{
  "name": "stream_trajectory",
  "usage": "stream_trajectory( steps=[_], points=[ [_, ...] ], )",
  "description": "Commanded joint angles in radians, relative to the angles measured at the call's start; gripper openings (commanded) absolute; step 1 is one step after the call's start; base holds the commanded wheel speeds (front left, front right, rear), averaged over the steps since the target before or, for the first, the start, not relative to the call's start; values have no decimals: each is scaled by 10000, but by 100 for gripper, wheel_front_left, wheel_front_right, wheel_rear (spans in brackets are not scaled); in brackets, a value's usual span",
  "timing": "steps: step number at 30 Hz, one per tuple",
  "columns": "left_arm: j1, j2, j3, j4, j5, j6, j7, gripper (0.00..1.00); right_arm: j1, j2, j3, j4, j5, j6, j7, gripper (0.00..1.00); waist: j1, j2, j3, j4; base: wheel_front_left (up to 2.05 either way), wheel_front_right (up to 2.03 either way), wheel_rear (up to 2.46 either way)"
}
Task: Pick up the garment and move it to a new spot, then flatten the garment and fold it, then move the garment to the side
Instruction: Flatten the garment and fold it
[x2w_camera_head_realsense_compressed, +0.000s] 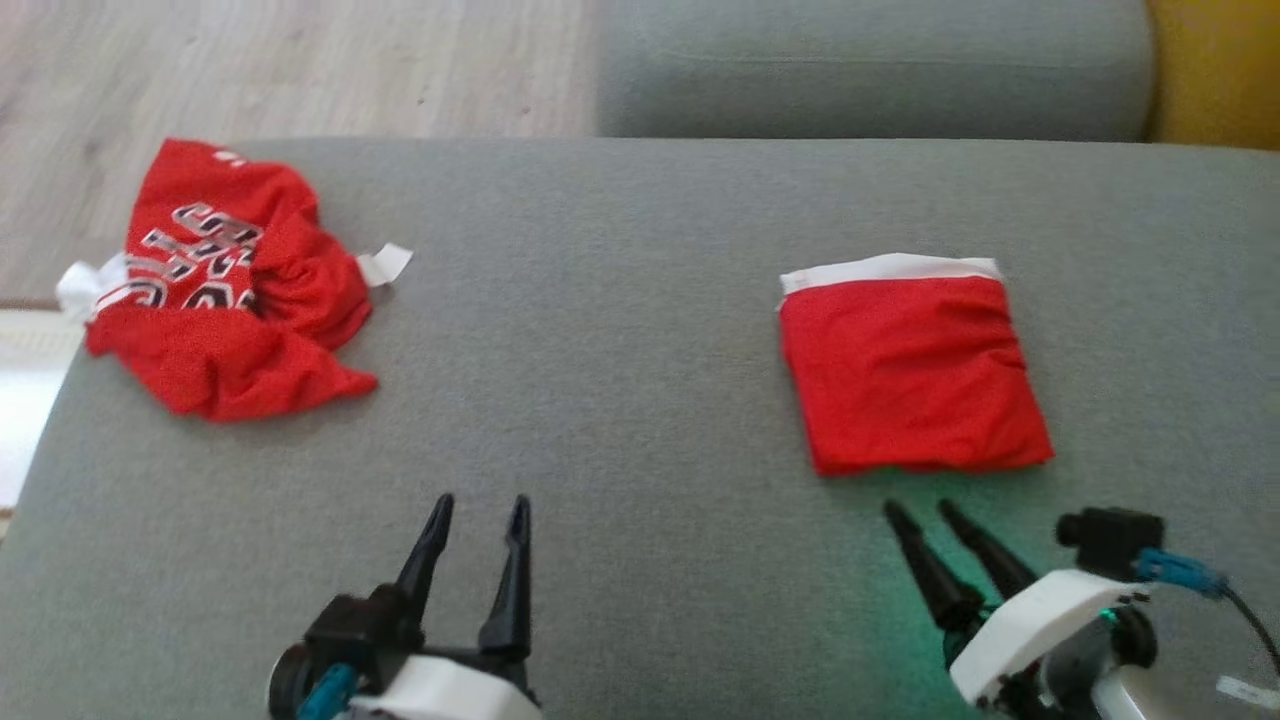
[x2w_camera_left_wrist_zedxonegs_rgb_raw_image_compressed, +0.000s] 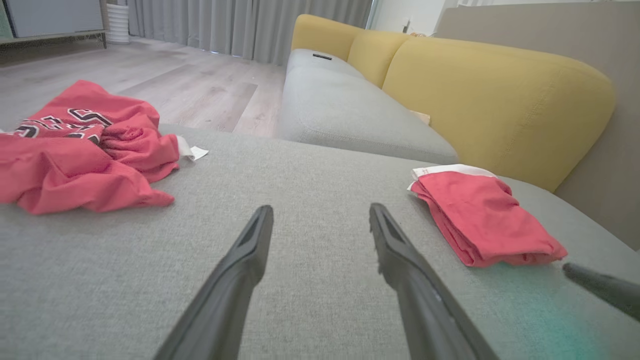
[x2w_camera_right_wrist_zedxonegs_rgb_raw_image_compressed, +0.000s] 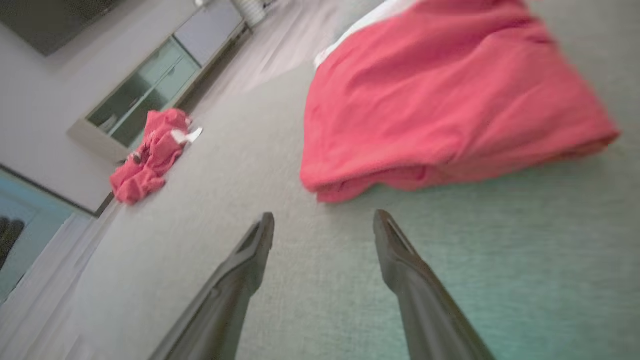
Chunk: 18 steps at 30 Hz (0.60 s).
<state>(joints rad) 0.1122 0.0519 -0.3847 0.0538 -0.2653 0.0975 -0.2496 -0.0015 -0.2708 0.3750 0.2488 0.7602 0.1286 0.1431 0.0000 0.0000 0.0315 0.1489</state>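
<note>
A folded red garment (x2w_camera_head_realsense_compressed: 910, 375) with a white band along its far edge lies flat on the grey cushion (x2w_camera_head_realsense_compressed: 620, 330), right of centre; it also appears as the folded garment (x2w_camera_left_wrist_zedxonegs_rgb_raw_image_compressed: 487, 220) and, close up, the folded garment (x2w_camera_right_wrist_zedxonegs_rgb_raw_image_compressed: 440, 95). My right gripper (x2w_camera_head_realsense_compressed: 915, 512) is open just short of its near edge, touching nothing, as the right gripper (x2w_camera_right_wrist_zedxonegs_rgb_raw_image_compressed: 324, 222) shows. A crumpled red jersey (x2w_camera_head_realsense_compressed: 225, 285) with lettering lies at the cushion's far left. My left gripper (x2w_camera_head_realsense_compressed: 480, 505) stands open over bare cushion at the near middle, empty, as the left gripper (x2w_camera_left_wrist_zedxonegs_rgb_raw_image_compressed: 320, 215) shows.
Beyond the cushion runs a second grey seat (x2w_camera_head_realsense_compressed: 870, 65) with yellow backrests (x2w_camera_left_wrist_zedxonegs_rgb_raw_image_compressed: 490, 95). Wooden floor (x2w_camera_head_realsense_compressed: 290, 60) lies past the far left edge. The cushion's left edge drops off near the crumpled jersey. A low cabinet (x2w_camera_right_wrist_zedxonegs_rgb_raw_image_compressed: 150, 95) stands against the wall.
</note>
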Motion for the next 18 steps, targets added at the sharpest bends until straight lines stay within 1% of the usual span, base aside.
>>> stream_trajectory(
  steps=[1, 8, 10, 14, 16, 17, 18],
  points=[
    [29, -16, 492, -265, 49, 103, -122, 100, -195, 72, -225, -263, -348, 21, -690, 100, 0, 0, -240, -378, 0, 0, 0],
    [464, -16, 1120, -349, 250, 237, -122, 100, -247, 225, -735, 105, -2047, 21, -3109, 100, 0, 0, -698, -987, 0, 0, 0],
    [605, -16, 1269, -444, 326, 322, -122, 100, -321, 297, -814, 352, -2588, 21, -3599, 100, 0, 0, -794, -1132, 0, 0, 0],
    [902, -16, 1550, -725, 560, 526, -122, 100, -410, 535, -1216, 702, -3915, 21, -4017, 100, 0, 0, -1018, -1371, 0, 0, 0],
    [1101, -16, 1719, -926, 690, 674, -122, 100, -379, 802, -1603, 478, -4572, 21, -4039, 100, 0, 0, -1152, -1474, 0, 0, 0],
    [1101, -16, 1719, -926, 690, 674, -122, 100, -379, 802, -1603, 478, -4572, 21, -4039, 100, 0, 0, -1152, -1474, 0, 0, 0],
    [1204, -16, 1803, -1042, 795, 750, -122, 100, -284, 981, -1834, 315, -4814, 21, -4042, 100, 0, 0, -1215, -1517, 0, 0, 0]
  ],
)
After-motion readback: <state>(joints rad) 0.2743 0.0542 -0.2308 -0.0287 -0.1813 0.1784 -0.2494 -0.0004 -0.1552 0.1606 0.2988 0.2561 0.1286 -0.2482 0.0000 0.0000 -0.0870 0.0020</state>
